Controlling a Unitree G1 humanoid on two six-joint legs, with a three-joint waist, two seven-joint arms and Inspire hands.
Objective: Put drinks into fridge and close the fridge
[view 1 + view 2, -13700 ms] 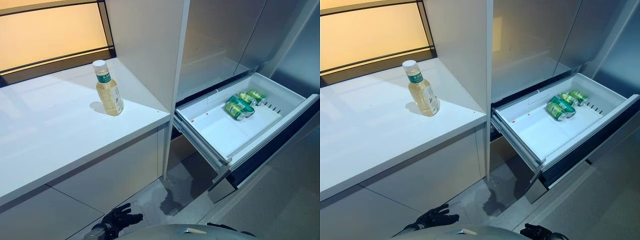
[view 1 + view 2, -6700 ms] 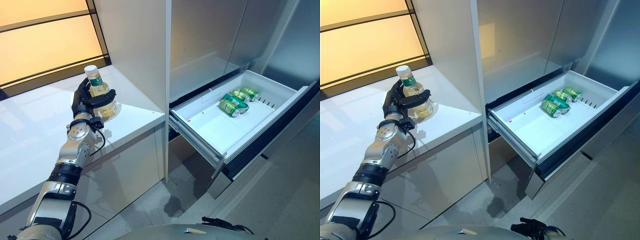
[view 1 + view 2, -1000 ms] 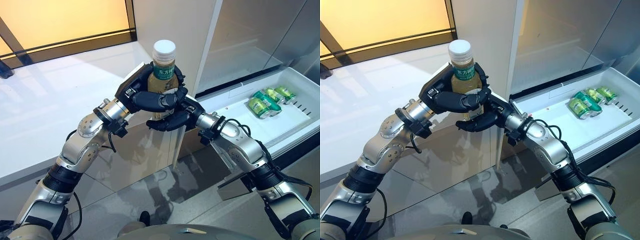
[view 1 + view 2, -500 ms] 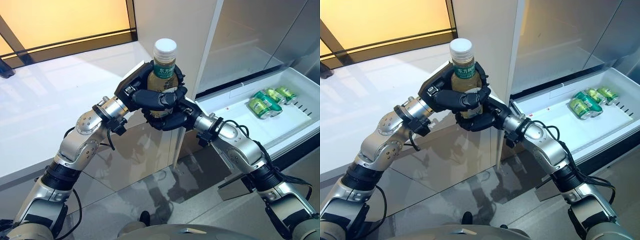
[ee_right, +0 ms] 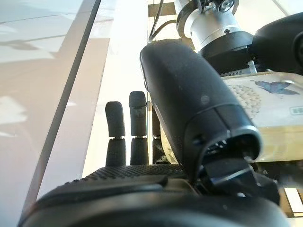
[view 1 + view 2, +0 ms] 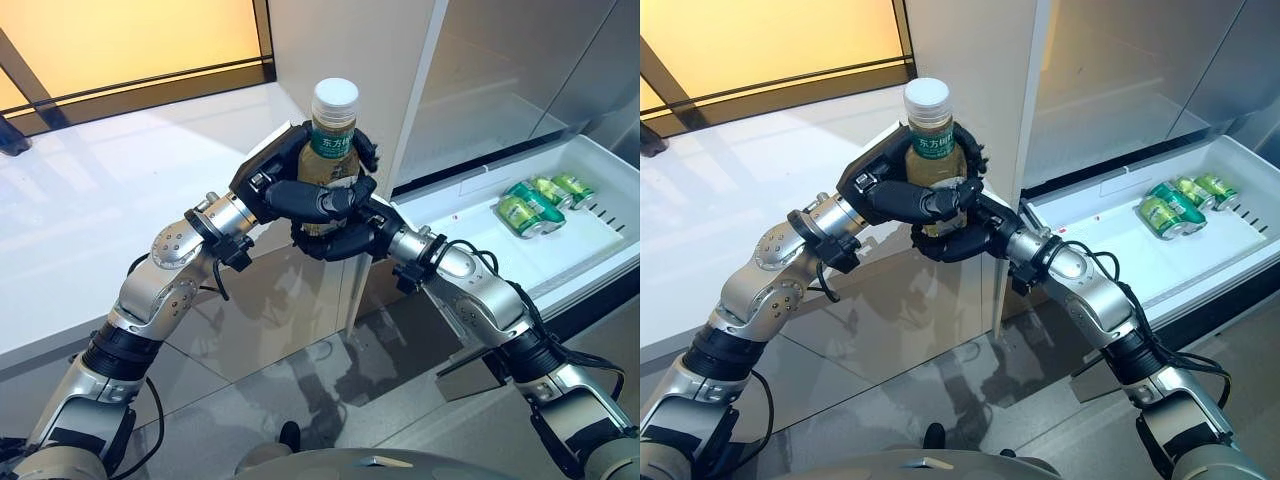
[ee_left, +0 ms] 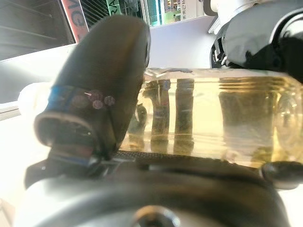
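Left hand (image 6: 300,195): I see it wrapped round the middle of the bottle (image 6: 330,140), fingers curled across the front, thumb (image 7: 94,94) pressed along the side in its wrist view. A firm grasp.

Right hand (image 6: 335,240): it sits directly under and behind the bottle's base, touching the left hand. In the head views its fingers cup the bottom of the bottle. In its own wrist view the thumb (image 5: 189,104) lies against the bottle's label side while two fingers (image 5: 124,127) stand fairly straight beyond the palm. I count it as cupping the bottle from below, partly closed on it.

Bottle: clear plastic, pale yellow drink, green label, white cap (image 6: 335,93). Upright, lifted clear of the counter, held between both hands in front of the tall white panel (image 6: 340,50).

Counter (image 6: 100,220): white top, to the left and behind the arms, glossy cabinet fronts below.

Fridge drawer (image 6: 590,255): pulled out at the right, white inside, well apart from the bottle.

Cans (image 6: 535,200): four green ones lying on their sides, close together toward the back right of the drawer.

Fridge doors (image 6: 520,70): grey, shut, above the drawer.

Window (image 6: 120,40): amber-lit pane behind the counter, dark frame.
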